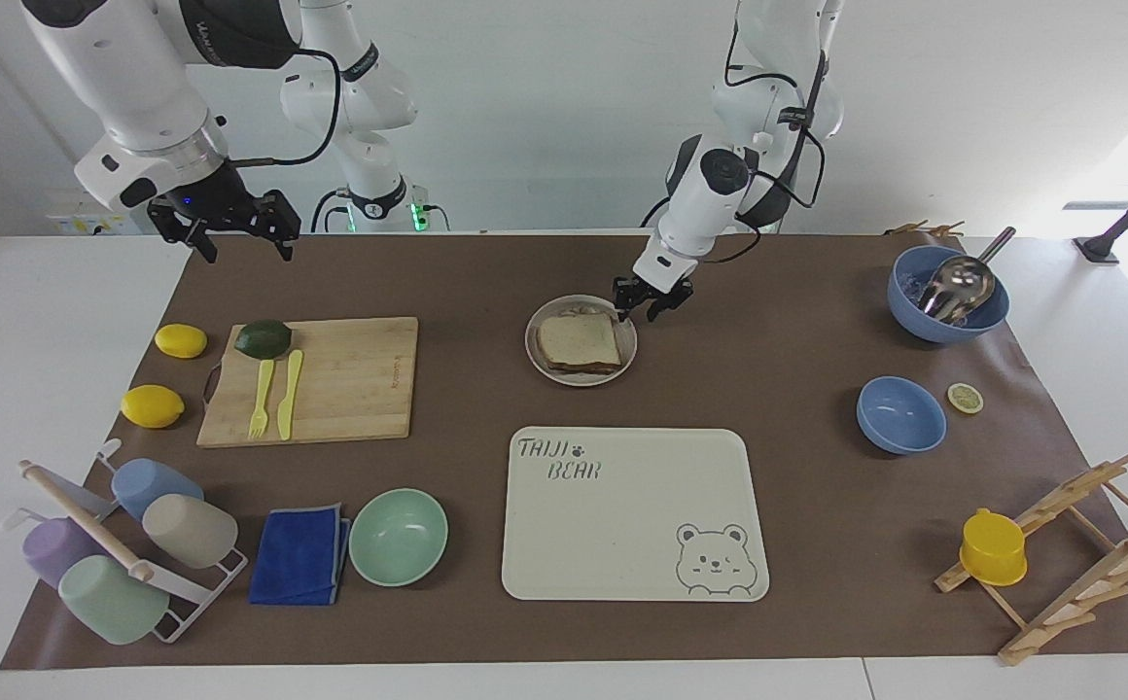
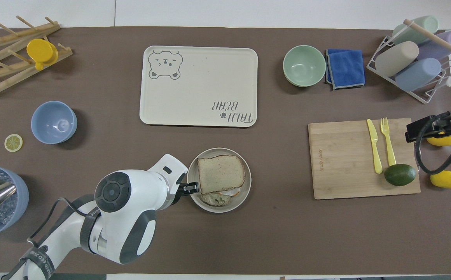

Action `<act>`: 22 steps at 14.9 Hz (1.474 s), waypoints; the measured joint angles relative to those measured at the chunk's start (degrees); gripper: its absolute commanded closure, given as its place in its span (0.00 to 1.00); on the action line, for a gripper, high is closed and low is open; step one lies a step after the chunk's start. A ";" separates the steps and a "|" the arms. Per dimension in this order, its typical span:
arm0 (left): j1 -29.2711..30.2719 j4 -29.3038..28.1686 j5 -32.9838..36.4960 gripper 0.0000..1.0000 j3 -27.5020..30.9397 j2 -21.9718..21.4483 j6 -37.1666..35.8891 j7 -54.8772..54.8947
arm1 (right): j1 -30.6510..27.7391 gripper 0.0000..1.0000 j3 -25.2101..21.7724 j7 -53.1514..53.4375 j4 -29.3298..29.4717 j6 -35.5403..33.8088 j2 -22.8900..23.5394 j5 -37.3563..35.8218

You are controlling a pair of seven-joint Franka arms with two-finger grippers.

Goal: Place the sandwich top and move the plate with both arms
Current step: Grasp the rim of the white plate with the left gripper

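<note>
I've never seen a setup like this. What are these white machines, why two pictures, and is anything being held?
They are two robot arms, each ending in jaws. One picture is taken from across the table, facing the arms; the other looks down from above their own end. On the brown mat sit a plate carrying a sandwich with its top slice on, a cream tray, a cutting board, bowls and cups. The left gripper is down at the plate's rim, its jaws narrowed there; a firm grip is not certain. The right gripper waits in the air, open and empty.
</note>
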 measured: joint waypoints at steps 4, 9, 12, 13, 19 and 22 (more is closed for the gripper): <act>-1.63 -0.21 -1.39 0.44 -0.02 2.69 3.48 -0.02 | -1.38 0.00 -0.11 -0.02 0.00 0.00 0.00 0.00; -1.85 -0.21 -1.45 0.57 0.03 3.14 3.75 -0.02 | -1.66 0.00 -0.16 -0.03 0.06 0.00 -0.11 0.00; -1.87 -0.21 -1.45 0.70 0.05 3.38 3.98 -0.02 | -1.66 0.00 -0.15 -0.03 0.08 0.00 -0.30 0.00; -1.97 -0.21 -1.45 0.79 0.05 3.49 4.36 -0.02 | -1.66 0.00 -0.15 -0.03 0.08 0.00 -0.33 0.00; -2.10 0.15 -1.62 1.00 0.16 3.74 5.48 0.69 | -1.63 0.00 0.07 -0.03 0.12 -0.01 -0.40 0.00; -1.74 0.28 -1.67 1.00 0.43 3.74 5.45 2.05 | -1.63 0.00 0.09 -0.03 0.14 -0.01 -0.45 0.00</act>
